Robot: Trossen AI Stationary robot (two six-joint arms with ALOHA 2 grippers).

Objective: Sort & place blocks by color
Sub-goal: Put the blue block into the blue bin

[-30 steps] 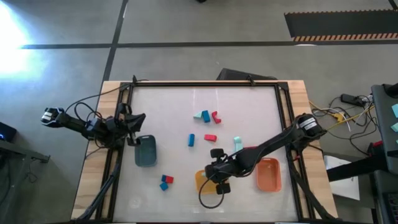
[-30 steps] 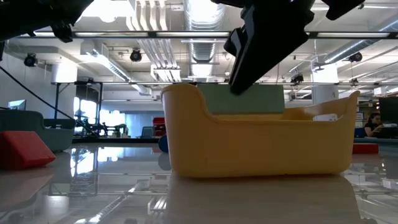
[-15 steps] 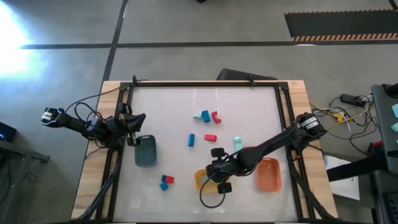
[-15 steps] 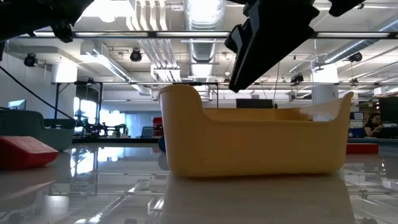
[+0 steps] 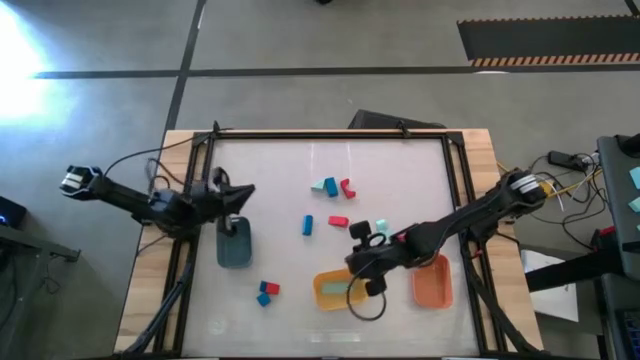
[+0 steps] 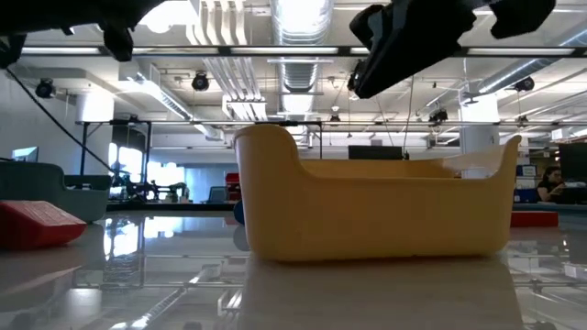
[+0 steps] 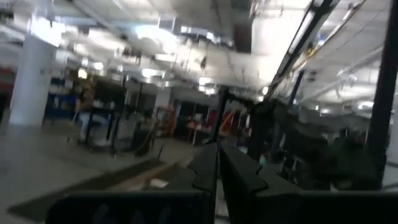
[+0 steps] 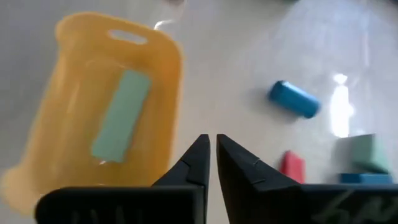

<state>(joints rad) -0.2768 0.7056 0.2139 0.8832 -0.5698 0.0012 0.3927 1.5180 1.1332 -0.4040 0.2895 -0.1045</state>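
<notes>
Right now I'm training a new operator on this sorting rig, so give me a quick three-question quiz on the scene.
1. True or false: the yellow bin holds a mint-teal block.
2. The right gripper is: A) shut and empty, B) shut on a red block, C) wide open.
3. Which bin does the left gripper hang beside?

Key:
1. True.
2. A.
3. The grey-blue bin.

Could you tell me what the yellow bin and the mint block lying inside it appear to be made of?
The yellow bin looks like moulded plastic, slightly translucent: rounded corners, a cut handle slot, and light glowing through its walls. The mint block inside it looks like matte painted wood or dense plastic: flat, even colour, crisp edges, no shine. Which of the two I cannot tell.
</notes>
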